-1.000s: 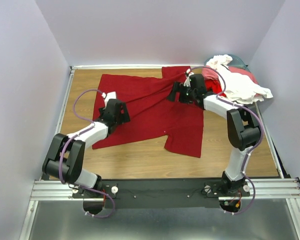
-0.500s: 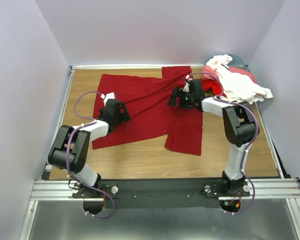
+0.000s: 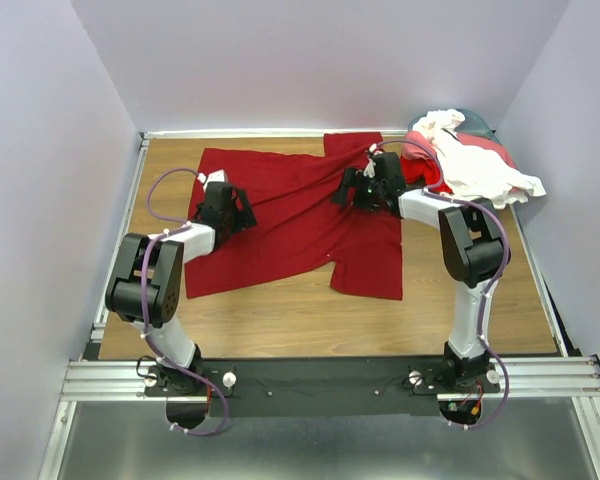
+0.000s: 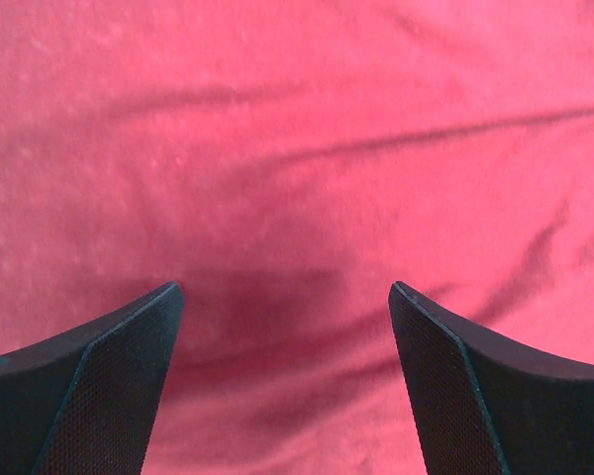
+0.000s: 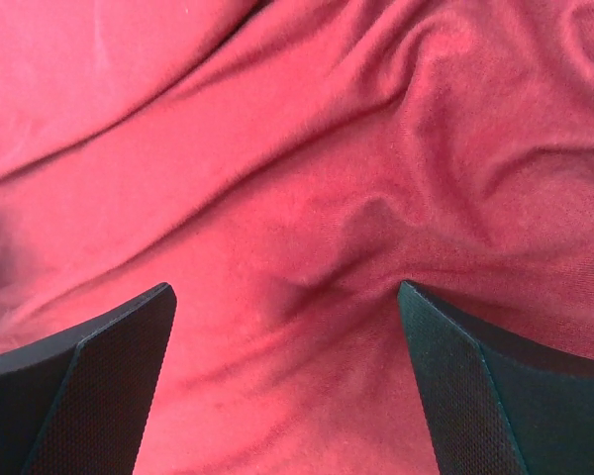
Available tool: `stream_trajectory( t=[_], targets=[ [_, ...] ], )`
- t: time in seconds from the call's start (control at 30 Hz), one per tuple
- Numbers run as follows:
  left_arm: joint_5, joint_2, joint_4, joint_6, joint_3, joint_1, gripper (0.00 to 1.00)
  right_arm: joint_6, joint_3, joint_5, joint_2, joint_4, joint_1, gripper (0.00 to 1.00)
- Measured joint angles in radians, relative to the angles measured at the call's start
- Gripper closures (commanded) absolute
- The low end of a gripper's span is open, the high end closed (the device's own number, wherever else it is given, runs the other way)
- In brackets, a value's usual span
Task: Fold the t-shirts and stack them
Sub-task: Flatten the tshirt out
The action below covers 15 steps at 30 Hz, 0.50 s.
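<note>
You are at the very start: nothing is folded and there is no stack. On the brown wooden desk [image 3: 280, 320], the large dark crimson cloth t-shirt [image 3: 300, 230] lies opened out in a single layer. It is creased, and one flap reaches toward you at its near right corner. Your left hand [image 4: 287, 297] sits low over that shirt's left part, fingers spread wide with only cloth between them, gripping nothing. Your right hand [image 5: 287, 292] is over the shirt's far right part, above a ridge of wrinkles, equally wide open and empty. Beyond the crimson shirt's far right corner, the crumpled white cloth t-shirt [image 3: 485, 170], the lighter red cloth t-shirt [image 3: 430, 172] and the teal cloth t-shirt [image 3: 475, 118] lie heaped together, unfolded. By my reading, smoothing and first-folding the crimson shirt comes next, then the three others.
</note>
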State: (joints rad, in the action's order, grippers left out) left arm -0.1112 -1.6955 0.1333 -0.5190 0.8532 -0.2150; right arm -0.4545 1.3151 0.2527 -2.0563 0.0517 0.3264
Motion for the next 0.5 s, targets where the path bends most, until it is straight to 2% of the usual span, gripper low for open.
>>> stream_trajectory(
  t=[0.23,0.37,0.5],
  targets=[
    [-0.040,0.040,-0.011,0.013,0.005,-0.005,0.07,0.001,0.002,0.003,0.003,-0.002,-0.001,0.00],
    [-0.084,0.183,-0.008,0.014,-0.056,-0.018,0.07,0.003,-0.072,-0.021,0.078,-0.008,-0.001,0.00],
    [-0.163,0.385,-0.011,-0.018,-0.185,-0.019,0.11,0.002,-0.201,-0.071,0.247,-0.027,-0.001,0.00]
  ],
)
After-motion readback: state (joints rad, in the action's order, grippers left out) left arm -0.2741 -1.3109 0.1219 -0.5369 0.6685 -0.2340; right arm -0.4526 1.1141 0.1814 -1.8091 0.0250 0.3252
